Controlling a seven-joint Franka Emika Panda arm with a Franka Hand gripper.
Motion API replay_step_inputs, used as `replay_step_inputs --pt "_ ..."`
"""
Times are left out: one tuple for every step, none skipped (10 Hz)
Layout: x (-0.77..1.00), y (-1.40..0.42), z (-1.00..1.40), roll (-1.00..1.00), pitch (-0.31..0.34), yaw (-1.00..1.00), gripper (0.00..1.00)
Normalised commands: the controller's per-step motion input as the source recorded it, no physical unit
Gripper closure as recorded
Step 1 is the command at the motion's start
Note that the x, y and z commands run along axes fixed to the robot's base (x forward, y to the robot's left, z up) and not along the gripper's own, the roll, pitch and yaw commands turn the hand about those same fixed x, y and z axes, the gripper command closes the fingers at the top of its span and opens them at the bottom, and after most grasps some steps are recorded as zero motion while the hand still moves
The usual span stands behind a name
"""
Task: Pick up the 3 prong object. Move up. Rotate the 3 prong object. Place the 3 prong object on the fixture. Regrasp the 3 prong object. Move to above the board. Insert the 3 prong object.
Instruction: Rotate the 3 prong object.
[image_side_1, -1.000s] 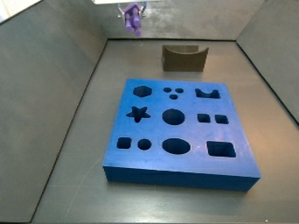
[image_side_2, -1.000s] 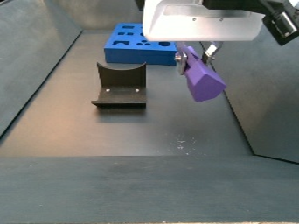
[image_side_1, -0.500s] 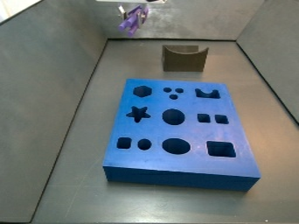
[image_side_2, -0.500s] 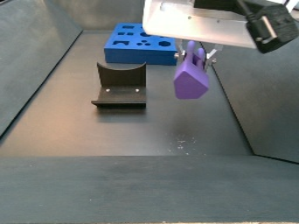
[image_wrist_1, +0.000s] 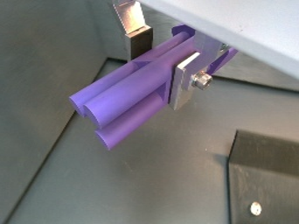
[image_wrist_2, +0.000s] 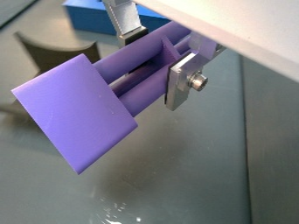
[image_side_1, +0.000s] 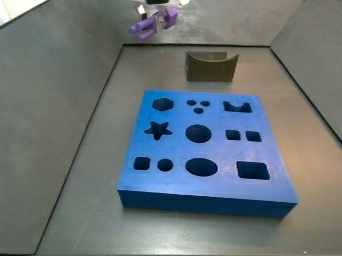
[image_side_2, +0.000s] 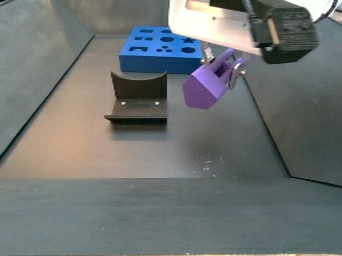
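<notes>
The 3 prong object (image_wrist_1: 135, 94) is matte purple plastic: in a wrist view it reads as long rounded ribs lying side by side with blunt, flat-cut ends, and in a wrist view (image_wrist_2: 100, 109) one end carries a flat, square-edged plate of the same purple. It hangs in the air, clear of the floor, clamped in the gripper (image_wrist_1: 162, 54). One flat silver finger (image_wrist_1: 186, 80) with a small screw presses on one flank of the ribbed body; the second finger (image_wrist_1: 133, 24) shows beyond the body at about 11 o'clock from the first. The gripper's fingers are closed on the piece, which juts out from between them toward 8 o'clock in both wrist views.

In a side view the gripper (image_side_2: 227, 62) sits under a white housing at about 1 o'clock, and the purple piece (image_side_2: 207, 85) hangs tilted below it, toward 7 o'clock of the fingers. In a side view the piece (image_side_1: 150, 23) is at about 11 o'clock, near the frame's edge.

The fixture (image_side_2: 136, 97) is a dark olive-brown block with a curved notch, standing on the dull grey floor (image_side_2: 160, 150); the piece is well apart from it, at its 3 o'clock and raised. In a side view the fixture (image_side_1: 211, 66) stands at 12 o'clock of the board (image_side_1: 203, 150), a thick, flat blue block cut with star, hexagon, round and square holes.
</notes>
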Motion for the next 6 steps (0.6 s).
replay_step_inputs --pt "0.03 0.02 -0.04 0.0 -0.005 -1.0 1.0" --pt "0.03 0.02 -0.04 0.0 -0.005 -1.0 1.0" --pt "0.03 0.02 -0.04 0.0 -0.005 -1.0 1.0" --pt "0.03 0.02 -0.04 0.0 -0.005 -1.0 1.0" --pt "0.03 0.02 -0.04 0.0 -0.005 -1.0 1.0" --pt "0.03 0.02 -0.04 0.0 -0.005 -1.0 1.0"
